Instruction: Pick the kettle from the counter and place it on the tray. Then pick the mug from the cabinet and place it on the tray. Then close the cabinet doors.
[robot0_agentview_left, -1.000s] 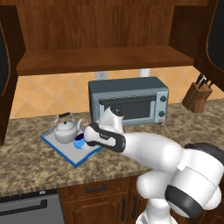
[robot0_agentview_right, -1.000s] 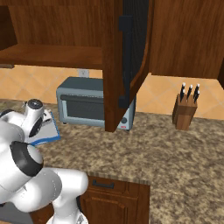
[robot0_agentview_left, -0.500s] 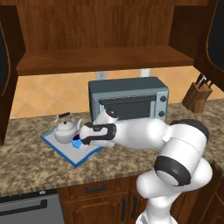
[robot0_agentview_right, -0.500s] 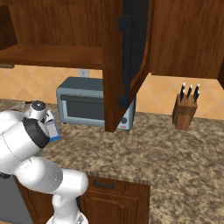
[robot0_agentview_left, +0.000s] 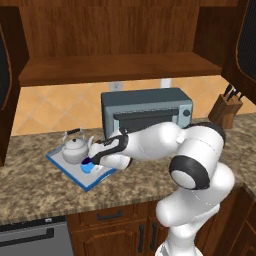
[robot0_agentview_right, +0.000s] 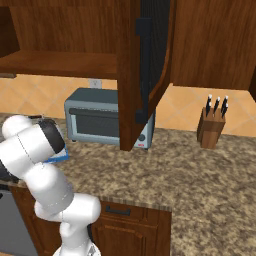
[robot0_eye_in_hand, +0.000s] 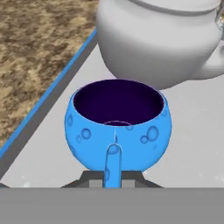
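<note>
The end effector (robot0_agentview_left: 91, 163) is pinched narrow on the small side handle of the mug (robot0_eye_in_hand: 118, 127), a rounded glossy blue cup with a dark inside that sits directly in front of it, over the flat grey floor of the tray (robot0_eye_in_hand: 192, 144). Just beyond the mug on that tray stands the kettle (robot0_eye_in_hand: 159, 41), squat, smooth and white-grey. The tray's raised blue rim borders the speckled brown granite-look table (robot0_agentview_left: 40, 192), and it lies to the left of the grey toaster oven (robot0_agentview_left: 146, 114).
</note>
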